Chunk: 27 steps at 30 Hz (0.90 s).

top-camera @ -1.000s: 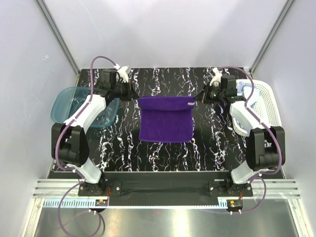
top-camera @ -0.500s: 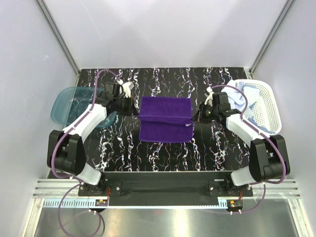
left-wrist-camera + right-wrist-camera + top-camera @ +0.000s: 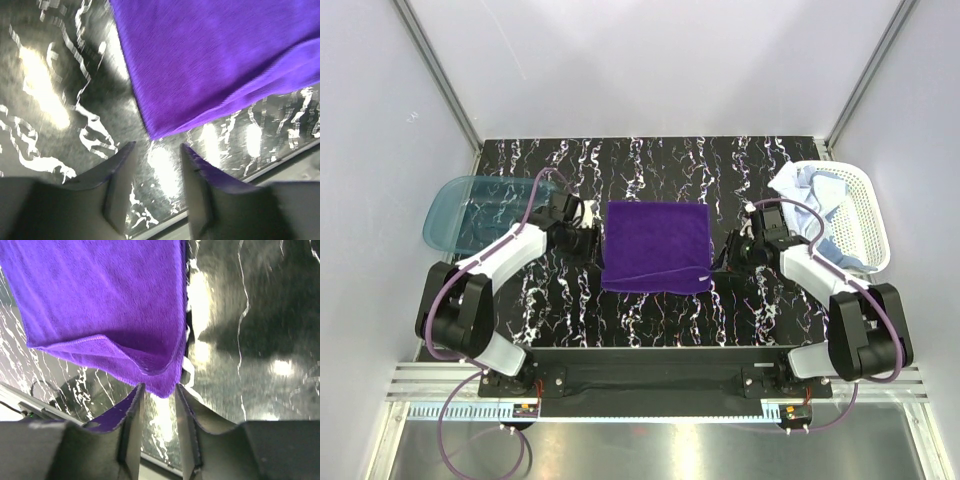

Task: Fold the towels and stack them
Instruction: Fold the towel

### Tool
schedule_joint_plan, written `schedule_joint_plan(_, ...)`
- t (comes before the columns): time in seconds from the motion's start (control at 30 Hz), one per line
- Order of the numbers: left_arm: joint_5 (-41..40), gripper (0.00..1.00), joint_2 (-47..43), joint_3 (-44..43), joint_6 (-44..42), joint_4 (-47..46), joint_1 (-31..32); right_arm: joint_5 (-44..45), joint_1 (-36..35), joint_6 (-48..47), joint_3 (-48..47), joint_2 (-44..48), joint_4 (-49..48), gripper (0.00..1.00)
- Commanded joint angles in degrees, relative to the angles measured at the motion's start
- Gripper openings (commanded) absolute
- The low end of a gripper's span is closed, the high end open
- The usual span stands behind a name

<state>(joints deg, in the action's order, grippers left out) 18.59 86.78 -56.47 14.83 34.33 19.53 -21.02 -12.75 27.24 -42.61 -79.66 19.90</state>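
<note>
The deep purple towel [image 3: 655,245] lies folded flat in the middle of the table. My left gripper [image 3: 593,246] sits at its near left corner, low over the table. In the left wrist view that gripper [image 3: 157,150] is open, and the towel's corner [image 3: 200,65] lies just beyond the fingertips. My right gripper [image 3: 720,264] sits at the near right corner. In the right wrist view it [image 3: 159,392] is open too, with the towel's doubled corner [image 3: 150,365] right at its tips, not pinched. A white towel [image 3: 793,184] and a light blue towel [image 3: 828,188] lie in the basket.
The white mesh basket [image 3: 868,215] stands at the right edge of the table, behind my right arm. A translucent teal tray [image 3: 465,205] stands at the left edge beside my left arm. The table is black with white marbling [image 3: 650,165].
Both grippers carried the towel's far edge toward me and down onto its near edge, folding it in half. Both then opened and let go of the corners.
</note>
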Motion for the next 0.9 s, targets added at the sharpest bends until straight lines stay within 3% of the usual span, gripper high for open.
schedule_joint_plan(0.0, -5.22, 0.53, -3.37, 0.83, 3.0, 1.27, 0.95, 1.33, -0.17, 2.98, -0.45, 4.06, 2.95, 0.38)
schedule_joint_plan(0.17, -5.32, 0.56, -1.89, 2.4, 8.01, -2.76, 0.86, 2.56, -0.25, 5.71, -2.3, 1.88, 1.47, 0.4)
schedule_joint_plan(0.33, -0.92, 0.57, -1.09, 6.01, 10.22, -10.59, 1.04, -2.71, -0.95, 3.17, -0.99, -2.26, -2.76, 0.42)
schedule_joint_plan(0.53, 1.61, 0.65, 1.37, 6.55, 14.87, -14.54, 1.3, -2.09, -1.48, 9.22, 0.69, -3.31, -4.34, 0.43)
schedule_joint_plan(0.87, -6.19, 0.62, 2.69, 7.68, 14.26, -10.95, 2.7, 1.94, -2.19, 5.8, 3.76, -2.96, -0.74, 0.37)
